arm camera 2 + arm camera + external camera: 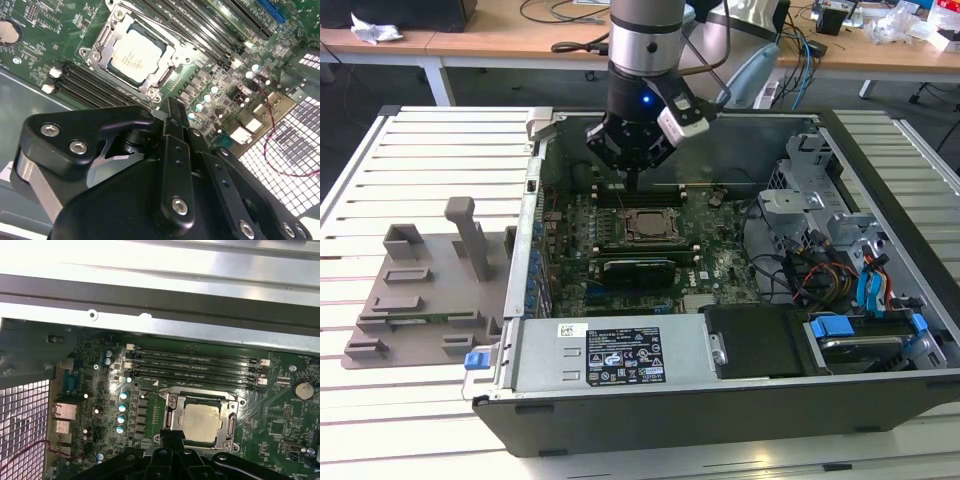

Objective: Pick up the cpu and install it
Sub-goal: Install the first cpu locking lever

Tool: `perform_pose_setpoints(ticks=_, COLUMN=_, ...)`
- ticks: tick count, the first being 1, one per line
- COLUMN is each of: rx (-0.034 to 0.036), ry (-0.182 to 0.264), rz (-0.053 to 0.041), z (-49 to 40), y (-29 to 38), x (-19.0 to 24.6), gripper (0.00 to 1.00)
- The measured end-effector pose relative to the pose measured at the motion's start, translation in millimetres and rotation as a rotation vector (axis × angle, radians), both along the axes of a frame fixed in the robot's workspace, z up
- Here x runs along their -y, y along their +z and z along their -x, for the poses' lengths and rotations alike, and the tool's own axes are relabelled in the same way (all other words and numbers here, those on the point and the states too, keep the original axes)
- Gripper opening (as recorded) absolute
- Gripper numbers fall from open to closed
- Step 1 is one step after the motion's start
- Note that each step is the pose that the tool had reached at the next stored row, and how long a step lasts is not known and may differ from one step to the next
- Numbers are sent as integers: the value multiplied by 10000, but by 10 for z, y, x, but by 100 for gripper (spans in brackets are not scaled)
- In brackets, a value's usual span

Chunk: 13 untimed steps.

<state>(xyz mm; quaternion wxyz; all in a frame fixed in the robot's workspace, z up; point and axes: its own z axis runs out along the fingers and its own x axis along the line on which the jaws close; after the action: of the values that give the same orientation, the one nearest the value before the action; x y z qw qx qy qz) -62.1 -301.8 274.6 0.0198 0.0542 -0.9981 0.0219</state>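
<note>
The cpu [648, 226] lies flat inside the metal-framed socket [97, 56] on the green motherboard of an open computer case, its silver-grey top facing up. It also appears in both wrist views [136, 54] [201, 421]. My gripper [632, 184] hangs just above the board, a little behind the socket in the exterior view and apart from the cpu. Its black fingers [171, 107] are pressed together into one narrow tip with nothing between them. The gripper body [172, 450] covers the socket's near edge in the first wrist view.
Black memory slots [195, 365] run beside the socket. The case's metal wall [160, 300] rises behind them. Drive cages and cables [830, 240] fill the exterior view's right side; a labelled box [620, 355] is in front. A grey fixture plate [420, 290] lies outside the case.
</note>
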Motion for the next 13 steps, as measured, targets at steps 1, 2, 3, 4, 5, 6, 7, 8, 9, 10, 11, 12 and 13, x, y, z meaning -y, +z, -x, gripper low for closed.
perform_pose_setpoints(ticks=1, rx=-1, ry=0, rz=1, z=15, y=0, x=-9, gripper=11)
perform_pose_setpoints(ticks=2, rx=2, ry=-1, rz=-1, z=56, y=-1, x=-19, gripper=11)
perform_pose_setpoints(ticks=3, rx=0, ry=1, rz=-9, z=101, y=-3, x=-26, gripper=11)
perform_pose_setpoints(ticks=4, rx=0, ry=-2, rz=-191, z=185, y=-6, x=-35, gripper=11)
perform_pose_setpoints(ticks=5, rx=0, ry=0, rz=-294, z=230, y=-9, x=-39, gripper=11)
perform_pose_setpoints(ticks=6, rx=0, ry=0, rz=-332, z=258, y=-12, x=-42, gripper=11)
perform_pose_setpoints(ticks=7, rx=2, ry=-1, rz=-345, z=283, y=-18, x=-48, gripper=11)
perform_pose_setpoints(ticks=8, rx=0, ry=-1, rz=-344, z=315, y=-25, x=-59, gripper=11)
perform_pose_setpoints(ticks=9, rx=0, ry=0, rz=-345, z=342, y=-37, x=-78, gripper=11)
perform_pose_setpoints(ticks=10, rx=0, ry=-1, rz=-355, z=353, y=-56, x=-116, gripper=11)
perform_pose_setpoints(ticks=11, rx=-1, ry=0, rz=-377, z=353, y=-70, x=-146, gripper=11)
perform_pose_setpoints(ticks=12, rx=0, ry=0, rz=-401, z=352, y=-84, x=-175, gripper=11)
perform_pose_setpoints(ticks=13, rx=1, ry=-1, rz=-425, z=353, y=-103, x=-210, gripper=11)
